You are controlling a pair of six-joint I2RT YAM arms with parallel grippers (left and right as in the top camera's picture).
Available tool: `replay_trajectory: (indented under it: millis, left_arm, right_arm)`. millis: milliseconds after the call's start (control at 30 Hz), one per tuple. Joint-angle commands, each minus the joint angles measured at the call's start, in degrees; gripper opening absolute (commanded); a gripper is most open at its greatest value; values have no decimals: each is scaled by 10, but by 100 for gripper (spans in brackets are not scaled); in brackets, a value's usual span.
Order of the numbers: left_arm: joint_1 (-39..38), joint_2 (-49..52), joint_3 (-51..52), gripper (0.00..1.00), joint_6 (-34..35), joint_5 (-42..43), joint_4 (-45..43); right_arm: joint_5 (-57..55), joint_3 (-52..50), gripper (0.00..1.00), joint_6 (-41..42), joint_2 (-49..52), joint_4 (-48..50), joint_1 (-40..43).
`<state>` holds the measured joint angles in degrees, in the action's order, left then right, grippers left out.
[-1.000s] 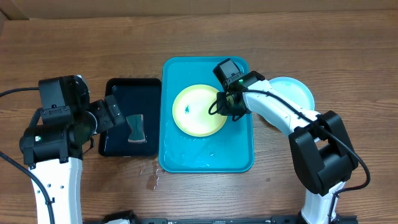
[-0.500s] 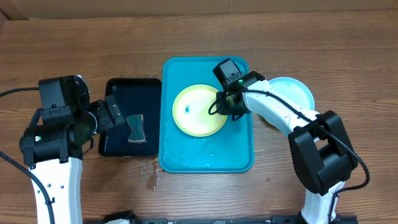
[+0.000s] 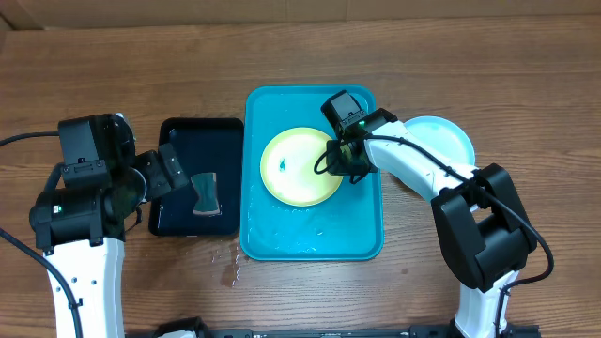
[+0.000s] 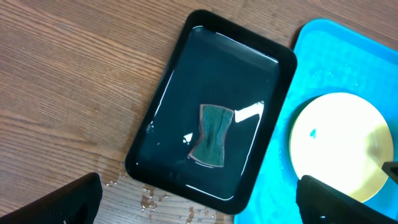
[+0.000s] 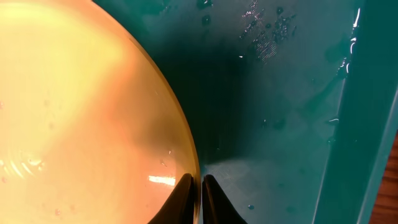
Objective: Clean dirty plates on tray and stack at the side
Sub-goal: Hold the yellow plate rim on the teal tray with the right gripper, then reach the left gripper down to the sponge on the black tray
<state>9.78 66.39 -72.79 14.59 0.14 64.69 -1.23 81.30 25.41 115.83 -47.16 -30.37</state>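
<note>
At frame centre, right pincer [image 5: 198, 194] clamps the smudged plate [image 3: 299, 178] by its rim, probably steadying it on the tray [image 3: 362, 235]; the wide-apart left pincer [image 4: 199, 193] should next fetch the sponge [image 4: 211, 143].

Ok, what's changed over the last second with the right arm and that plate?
The right gripper closed a little further, and the right arm's elbow shifted slightly left. The right gripper is still at the right rim of the yellow-green plate, pinched on it. The turquoise tray, sponge, black tray and open left gripper are unchanged.

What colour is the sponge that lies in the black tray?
The sponge is dark green; the left wrist view shows it best.
</note>
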Motion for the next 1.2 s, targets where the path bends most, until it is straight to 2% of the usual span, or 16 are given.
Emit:
replay_trajectory:
  millis: [0,267,367,467,633,700,833,1167]
  left_arm:
    - [0,-1,-8,100,-9,-8,-28]
    - [0,-1,-8,100,-8,-7,-52]
    - [0,-1,-8,100,13,6,-63]
    - [0,-1,-8,100,13,42,-75]
    - [-1,0,-7,100,13,141,-38]
    - [-1,3,0,100,9,147,-28]
    - [-1,25,19,79,1,136,-13]
    - [-8,145,36,59,2,105,-5]
  right_arm:
    - [3,-4,8,-1,3,2,2]
    - [0,-4,9,-1,3,2,2]
    - [1,-4,8,1,3,2,2]
    - [1,-3,8,1,3,2,2]
    - [0,-3,8,1,3,2,2]
    - [0,-3,8,0,3,2,2]
    - [1,-3,8,1,3,2,2]
    - [0,-3,8,0,3,2,2]
